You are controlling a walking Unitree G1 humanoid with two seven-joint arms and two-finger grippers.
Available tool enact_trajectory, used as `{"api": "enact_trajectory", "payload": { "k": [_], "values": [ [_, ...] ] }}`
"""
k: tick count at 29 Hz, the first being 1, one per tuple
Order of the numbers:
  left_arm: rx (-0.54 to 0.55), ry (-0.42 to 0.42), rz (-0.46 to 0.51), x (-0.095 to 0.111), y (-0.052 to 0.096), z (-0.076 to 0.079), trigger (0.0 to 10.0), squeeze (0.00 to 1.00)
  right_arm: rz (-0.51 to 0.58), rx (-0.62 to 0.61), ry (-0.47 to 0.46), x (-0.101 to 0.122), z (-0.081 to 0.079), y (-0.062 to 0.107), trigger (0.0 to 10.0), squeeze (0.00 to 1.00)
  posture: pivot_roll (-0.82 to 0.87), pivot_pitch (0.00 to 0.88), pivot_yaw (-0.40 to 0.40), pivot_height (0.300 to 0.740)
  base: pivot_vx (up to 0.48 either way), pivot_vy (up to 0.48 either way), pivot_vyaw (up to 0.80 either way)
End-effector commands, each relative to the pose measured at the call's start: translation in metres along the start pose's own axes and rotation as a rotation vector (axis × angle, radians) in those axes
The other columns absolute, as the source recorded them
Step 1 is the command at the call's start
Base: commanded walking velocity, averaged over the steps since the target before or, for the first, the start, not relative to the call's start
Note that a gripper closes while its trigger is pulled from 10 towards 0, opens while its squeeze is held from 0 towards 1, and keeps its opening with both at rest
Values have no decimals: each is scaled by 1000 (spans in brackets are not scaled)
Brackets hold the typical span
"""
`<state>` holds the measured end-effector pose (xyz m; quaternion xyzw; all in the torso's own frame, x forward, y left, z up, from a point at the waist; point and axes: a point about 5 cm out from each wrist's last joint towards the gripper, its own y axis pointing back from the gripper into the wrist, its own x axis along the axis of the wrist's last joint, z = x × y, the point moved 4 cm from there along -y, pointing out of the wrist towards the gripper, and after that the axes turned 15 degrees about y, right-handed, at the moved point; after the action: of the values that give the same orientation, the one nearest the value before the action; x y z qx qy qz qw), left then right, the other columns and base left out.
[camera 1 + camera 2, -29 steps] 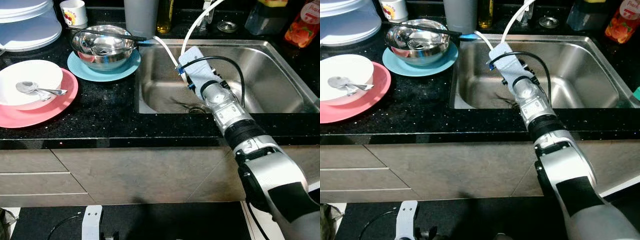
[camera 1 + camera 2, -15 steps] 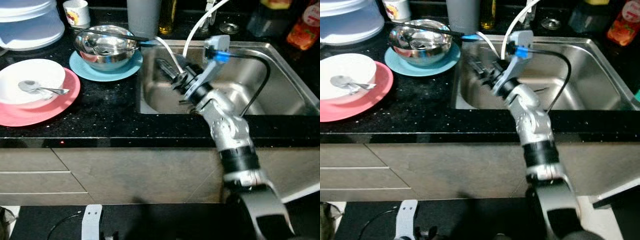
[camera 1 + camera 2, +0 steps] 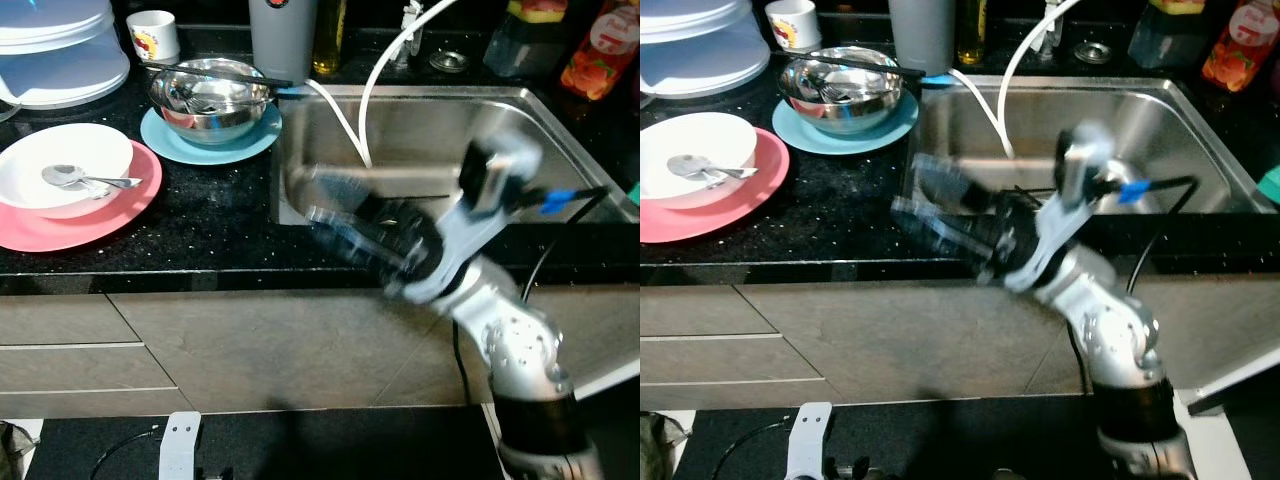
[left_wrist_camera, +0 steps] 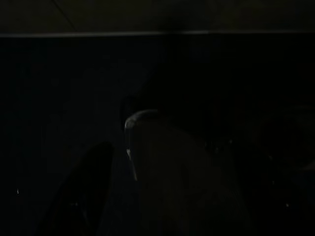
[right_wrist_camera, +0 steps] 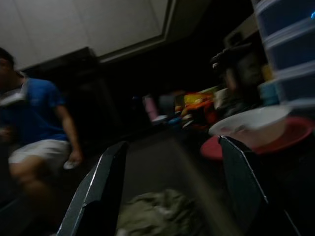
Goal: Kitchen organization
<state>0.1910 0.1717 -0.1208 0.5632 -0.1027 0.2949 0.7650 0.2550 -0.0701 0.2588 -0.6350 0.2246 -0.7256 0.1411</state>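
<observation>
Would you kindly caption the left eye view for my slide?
Right hand, motion-blurred, swings at the counter edge before the sink; dishes wait left.

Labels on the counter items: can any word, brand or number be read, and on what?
None can be read.
Mug: a red and yellow print, too small to read.
Grey tumbler: a dark round mark at its top, unreadable.
Red bottle: a white label patch, too blurred to read.
Dark jar with a yellow lid: no legible text.
Right gripper: motion-blurred, no marking legible.
</observation>
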Motion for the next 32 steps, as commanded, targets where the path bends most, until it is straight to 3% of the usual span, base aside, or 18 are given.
{"api": "enact_trajectory", "payload": {
  "k": [1, 9, 12, 13, 15, 17, 19, 20, 22, 23, 25, 29, 30, 32],
  "values": [
    [19, 5, -43, -13, 3, -6, 10000, 0, 13, 55, -27, 3, -12, 0, 10000, 0, 13, 121, 28, 740, 0, 0, 0],
    [8, -12, -44, -10, 2, -5, 10000, 0, -67, 75, -132, -12, -35, 27, 10000, 0, 9, 121, 35, 740, 0, 0, 0],
    [6, -15, -45, -9, 2, -5, 10000, 0, -283, -4, -206, -45, -43, 64, 10000, 0, 6, 122, 39, 740, 0, 0, 0],
    [6, -15, -45, -9, 2, -5, 10000, 0, -283, -4, -206, -45, -43, 64, 10000, 0, 6, 122, 39, 740, 0, 0, 0],
    [3, -18, -47, -9, 2, -5, 10000, 0, -363, -48, -248, -57, -48, 83, 10000, 0, 6, 122, 39, 740, 0, 0, 0],
    [3, -18, -47, -9, 2, -5, 10000, 0, -363, -48, -248, -57, -48, 83, 10000, 0, 6, 122, 39, 740, 0, 0, 0],
    [2, -19, -50, -9, 2, -5, 10000, 0, -411, -83, -284, -64, -52, 99, 10000, 0, 6, 117, 43, 740, 0, 0, 0],
    [2, -19, -50, -9, 2, -5, 10000, 0, -411, -83, -284, -64, -52, 99, 10000, 0, 6, 117, 43, 740, 0, 0, 0],
    [0, -21, -50, -9, 2, -5, 10000, 0, -480, -137, -311, -72, -53, 119, 10000, 0, 16, 121, 36, 740, 0, 0, 0],
    [0, -21, -50, -9, 2, -5, 10000, 0, -480, -137, -311, -72, -53, 119, 10000, 0, 16, 121, 36, 740, 0, 0, 0],
    [-3, -17, -48, -9, 2, -4, 10000, 0, -566, -179, -342, -78, -56, 144, 10000, 0, 21, 120, 34, 740, 0, 0, 0],
    [-4, -15, -48, -9, 2, -4, 10000, 0, -634, -194, -373, -84, -60, 160, 10000, 0, 18, 120, 34, 740, 0, 0, 0],
    [-5, -18, -52, -9, 2, -4, 10000, 0, -741, -218, -406, -97, -65, 179, 10000, 0, 15, 122, 32, 740, 0, 0, 0],
    [-6, -21, -54, -9, 2, -4, 10000, 0, -784, -228, -415, -103, -67, 186, 10000, 0, 15, 122, 32, 740, 0, 0, 0]
  ]
}}
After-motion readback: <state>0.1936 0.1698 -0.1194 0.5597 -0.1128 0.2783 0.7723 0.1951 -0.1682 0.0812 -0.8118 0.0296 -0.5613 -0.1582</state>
